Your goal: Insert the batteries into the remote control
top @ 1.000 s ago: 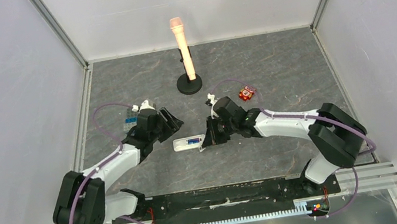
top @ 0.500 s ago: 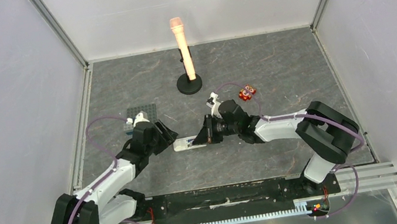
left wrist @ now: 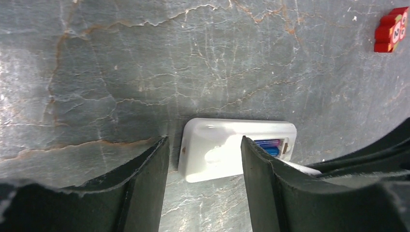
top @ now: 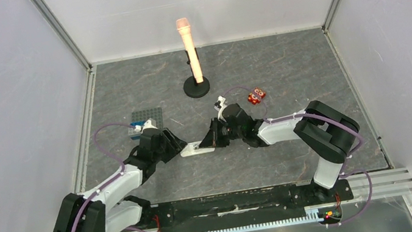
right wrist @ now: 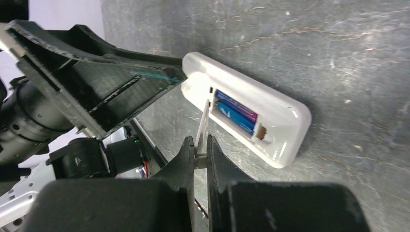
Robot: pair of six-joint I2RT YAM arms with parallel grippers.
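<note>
Tabletop [top: 282, 67]: one remote control [right wrist: 286, 112], two batteries [right wrist: 234, 112]; left end effector [left wrist: 204, 146] spread, right end effector [right wrist: 200, 145] pinching cover [right wrist: 205, 124].

The left gripper [left wrist: 203, 150] half hides the batteries [left wrist: 269, 146]

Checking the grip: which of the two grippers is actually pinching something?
The right gripper, shut on a thin white panel beside the open battery bay of the remote control. The left gripper stands open over the remote's end.
</note>
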